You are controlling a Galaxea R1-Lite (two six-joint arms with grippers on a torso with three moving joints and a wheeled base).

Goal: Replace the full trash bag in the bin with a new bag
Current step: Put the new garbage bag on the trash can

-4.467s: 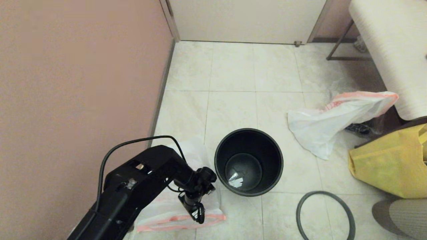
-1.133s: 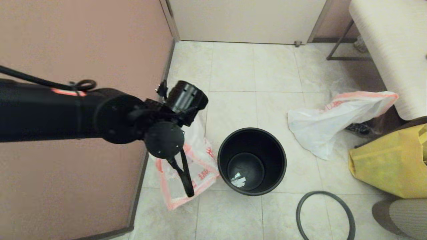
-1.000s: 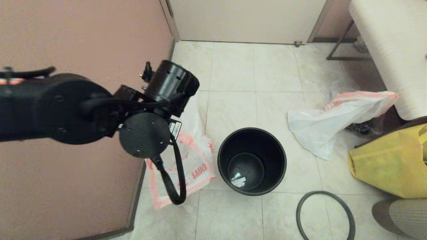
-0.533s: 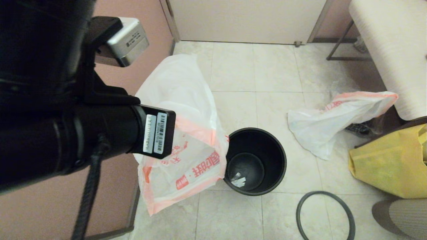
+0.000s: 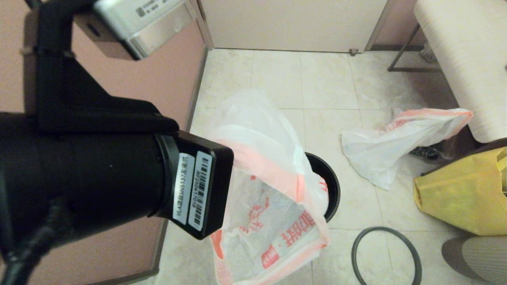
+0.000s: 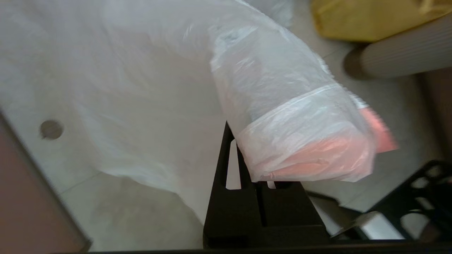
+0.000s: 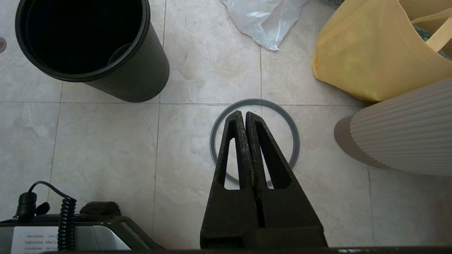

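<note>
Above the bin [image 5: 332,186], the left tool [image 6: 247,148] pinches the new bag [image 5: 269,198], which hangs over the bin's left side, pink mouth band uppermost. Over the grey ring [image 7: 255,141] on the floor, the right tool [image 7: 245,116] hangs closed and empty. Near the yellow bag [image 5: 463,198] lies the other white bag [image 5: 392,142].

Soft warm indoor light; left wrist view motion-blurred.

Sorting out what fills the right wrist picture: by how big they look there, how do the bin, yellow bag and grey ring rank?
1. bin, though cut off by the edge
2. yellow bag, close behind
3. grey ring, smallest
</note>
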